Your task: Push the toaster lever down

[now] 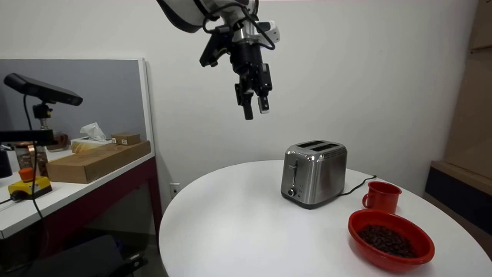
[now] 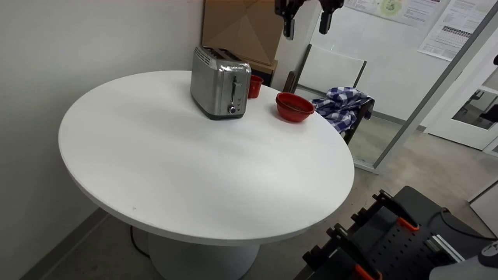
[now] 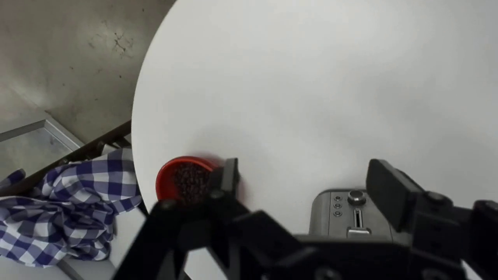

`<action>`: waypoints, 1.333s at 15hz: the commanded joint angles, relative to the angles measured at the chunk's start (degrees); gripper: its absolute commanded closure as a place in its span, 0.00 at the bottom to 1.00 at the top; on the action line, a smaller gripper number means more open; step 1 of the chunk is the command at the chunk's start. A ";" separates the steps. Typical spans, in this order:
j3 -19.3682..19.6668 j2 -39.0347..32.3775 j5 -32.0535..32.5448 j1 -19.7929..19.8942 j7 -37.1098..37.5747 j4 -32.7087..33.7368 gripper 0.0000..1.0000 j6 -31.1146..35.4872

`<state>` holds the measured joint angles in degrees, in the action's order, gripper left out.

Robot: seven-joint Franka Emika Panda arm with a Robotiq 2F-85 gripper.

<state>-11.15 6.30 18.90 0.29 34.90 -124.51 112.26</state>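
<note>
The brushed-steel toaster (image 1: 330, 173) stands upright on the white round table in both exterior views (image 2: 206, 79). Its lever (image 1: 293, 166) is at the upper part of the slot on the narrow end face, above a round knob; it also shows in an exterior view (image 2: 237, 83). In the wrist view the toaster's end face (image 3: 321, 219) and lever (image 3: 358, 232) show at the lower right, partly covered by the gripper. My gripper (image 1: 256, 109) is open and empty, high above the table and apart from the toaster. Its fingertips also show in an exterior view (image 2: 307, 29) and the wrist view (image 3: 301, 179).
A red bowl (image 1: 359, 236) of dark beans and a red mug (image 1: 384, 198) stand beside the toaster on the table (image 1: 230, 215). A black cord (image 1: 359, 186) runs from the toaster's back. A wall (image 1: 215, 142) is behind the table. A chair with a checkered cloth (image 2: 342, 105) is near the edge.
</note>
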 commanded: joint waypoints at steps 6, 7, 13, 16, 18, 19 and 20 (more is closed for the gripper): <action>4.40 -12.83 16.49 -2.88 14.09 5.95 0.86 18.38; 5.00 -14.27 18.96 -3.47 16.01 6.45 0.94 19.97; 7.98 -22.26 24.19 -6.63 21.14 10.54 0.98 26.41; 9.25 -25.05 22.84 -7.58 20.62 12.44 0.98 27.95; 9.90 -26.58 21.88 -7.94 19.96 13.67 0.98 28.40; 10.19 -27.18 21.60 -8.11 19.80 14.22 0.98 28.42; 10.42 -27.84 21.31 -8.24 19.63 14.73 0.98 28.54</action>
<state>-2.38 -18.95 41.50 -6.60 54.87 -112.65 139.75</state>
